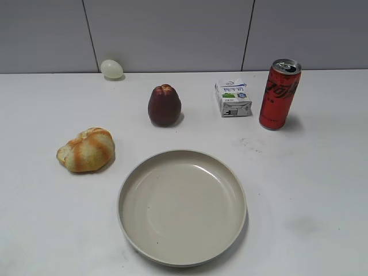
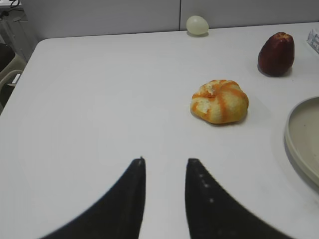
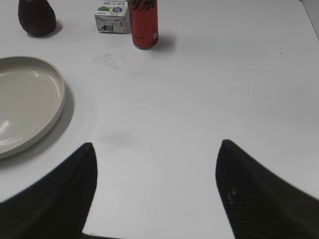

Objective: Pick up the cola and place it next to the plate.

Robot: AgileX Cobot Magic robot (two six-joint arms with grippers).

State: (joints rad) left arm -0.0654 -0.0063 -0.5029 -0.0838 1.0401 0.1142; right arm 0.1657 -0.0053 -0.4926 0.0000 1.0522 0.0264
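The cola [image 1: 279, 94] is a tall red can with a silver top, upright at the back right of the white table. Its lower part shows at the top of the right wrist view [image 3: 145, 24]. The plate [image 1: 236, 190] is a wide beige dish at the front centre; its rim shows in the right wrist view [image 3: 59, 94] and the left wrist view [image 2: 294, 144]. My right gripper [image 3: 157, 149] is open wide and empty, well short of the cola. My left gripper [image 2: 165, 162] is open with a narrow gap, empty, over bare table. Neither gripper shows in the exterior view.
A small white carton [image 1: 233, 98] stands just left of the cola. A dark red fruit [image 1: 164, 106] is behind the plate, a bread roll [image 1: 87, 150] to its left, a pale egg [image 1: 111, 69] at the back wall. The table's left edge [image 2: 20, 74] is near.
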